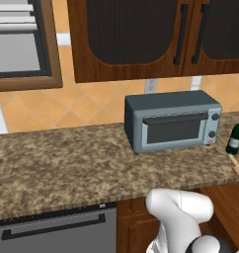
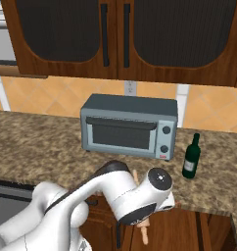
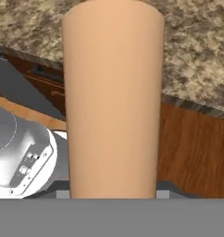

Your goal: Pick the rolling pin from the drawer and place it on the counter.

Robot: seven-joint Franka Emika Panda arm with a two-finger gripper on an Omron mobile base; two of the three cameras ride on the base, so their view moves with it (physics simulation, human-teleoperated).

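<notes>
The slim light-brown wooden rolling pin is clamped in the two-finger gripper, whose jaws are closed on its barrel. In the right base view, the pin protrudes below the white hand, at the near edge of the long speckled brown-and-tan granite counter. On the counter stand a grey box-shaped toaster oven and, just right of it, a dark green glass bottle.

Rolling pin: light-brown wooden rod, lifted clear of the counter, at its front edge; one narrow handle end pokes up above that edge.
Counter: speckled brown-tan granite, dark edge.
</notes>
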